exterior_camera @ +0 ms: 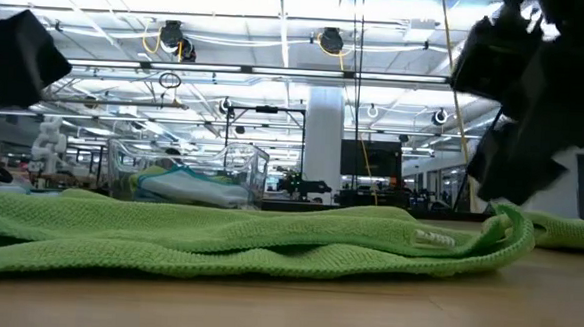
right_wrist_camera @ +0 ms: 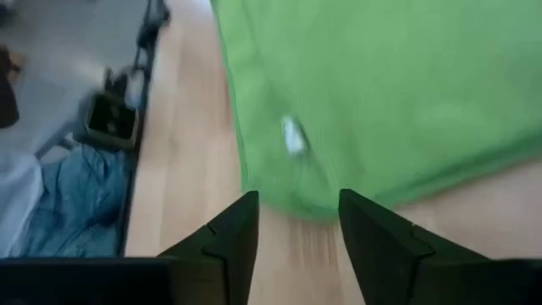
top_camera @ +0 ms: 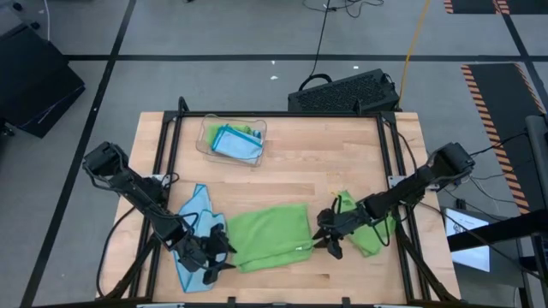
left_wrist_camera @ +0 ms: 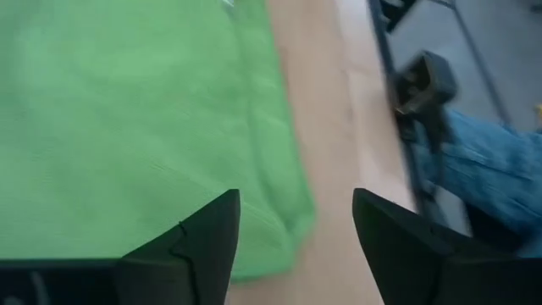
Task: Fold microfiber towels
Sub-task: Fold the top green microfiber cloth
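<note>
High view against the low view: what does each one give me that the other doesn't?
Only the high view shows the blue towel under the left arm, the black case behind the table, and both end effectors, left and right, open at opposite ends of the folded green towel. Only the low view shows that towel's white tag clearly and the room behind. Both show the clear tray holding folded towels.
</note>
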